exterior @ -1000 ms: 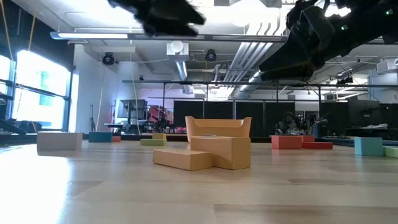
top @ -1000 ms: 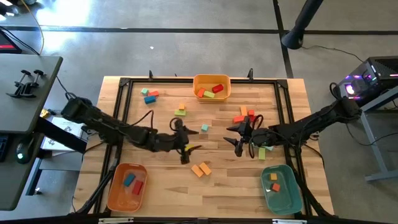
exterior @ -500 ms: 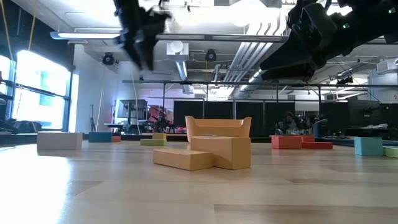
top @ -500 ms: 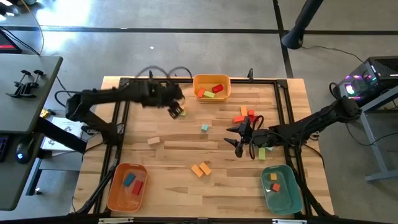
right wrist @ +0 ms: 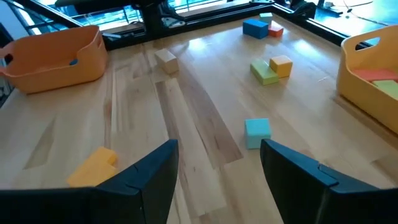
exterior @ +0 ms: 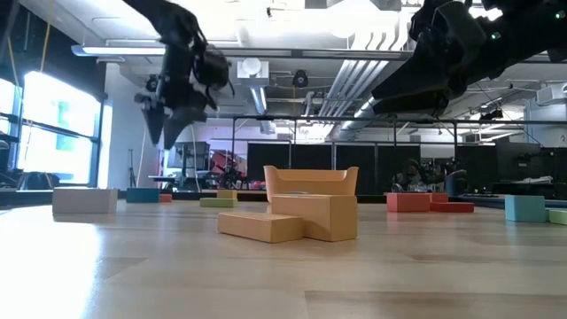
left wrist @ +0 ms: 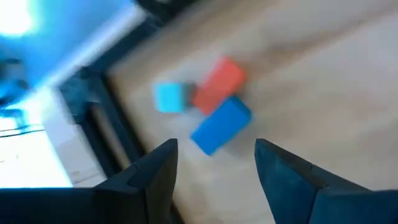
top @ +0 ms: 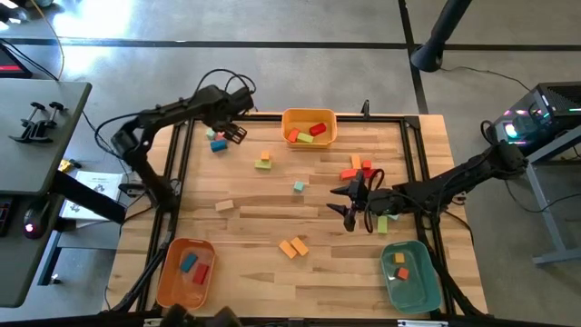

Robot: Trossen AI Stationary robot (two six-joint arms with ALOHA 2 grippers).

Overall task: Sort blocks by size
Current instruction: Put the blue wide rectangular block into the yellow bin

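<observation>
Small coloured blocks lie scattered on the wooden table (top: 272, 222). A teal cube (left wrist: 169, 97), a red block (left wrist: 217, 84) and a blue block (left wrist: 221, 124) lie together at the far left (top: 217, 140). My left gripper (top: 234, 133) hangs open above and just right of them, touching nothing; it also shows in the low view (exterior: 168, 124). My right gripper (top: 345, 206) is open and empty above the table's right middle, with a teal cube (right wrist: 257, 132) ahead of it and a green block (top: 386, 221) beside its arm.
An orange bin (top: 309, 138) at the far middle holds red, green and orange blocks. An orange bin (top: 171, 272) stands near left, a teal bin (top: 419, 283) near right. A green-and-orange pair (top: 263, 162), a tan block (top: 224, 206), two orange blocks (top: 292, 246) and a red-orange cluster (top: 356, 168) lie between.
My left gripper has swung from the table's middle down and toward the far left corner, and now hangs over the teal, red and blue blocks. The tan block shows where the arm had covered the table.
</observation>
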